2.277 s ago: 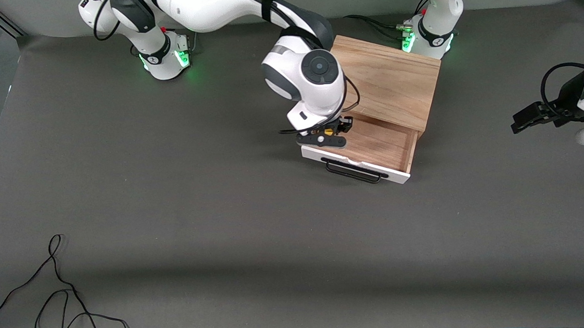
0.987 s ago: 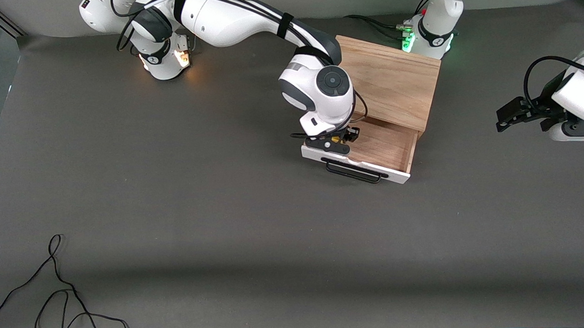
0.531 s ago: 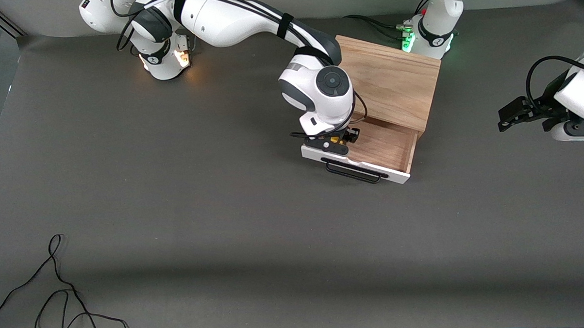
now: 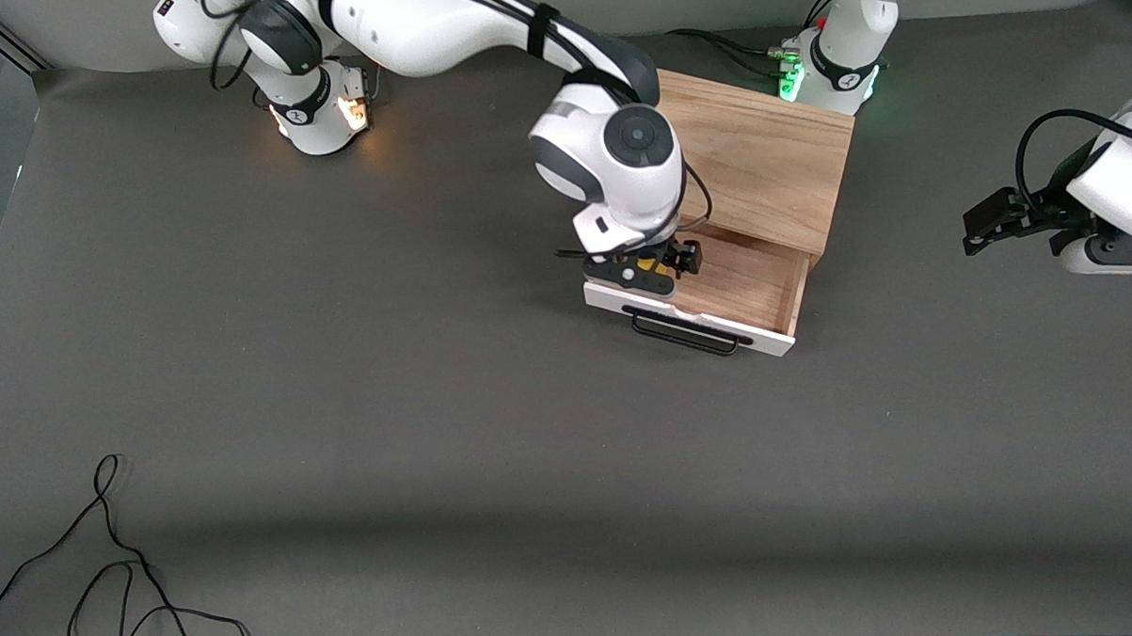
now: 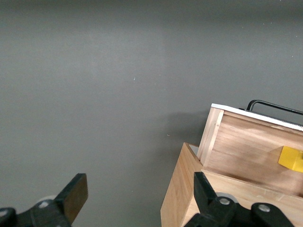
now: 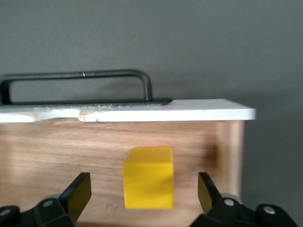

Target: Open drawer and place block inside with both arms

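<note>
One light oak box (image 4: 758, 156) stands in front of a third arm's base, its single shallow drawer (image 4: 744, 279) with white front panel and black wire bar handle (image 4: 684, 331) pulled open toward the front camera. One small bright yellow cube block (image 6: 148, 177) rests on the drawer's light wood floor, just inside the white panel and near the side wall at the right arm's end. Three white jointed arms are in view. The right arm reaches from its base across to the drawer, wrist bent downward; the right gripper (image 4: 656, 263) hangs over the block with fingers (image 6: 78, 191) spread wide, clear of its sides. The left arm waits at its own end of the table, its left gripper (image 4: 987, 228) wide open above bare grey table (image 4: 437, 407).
</note>
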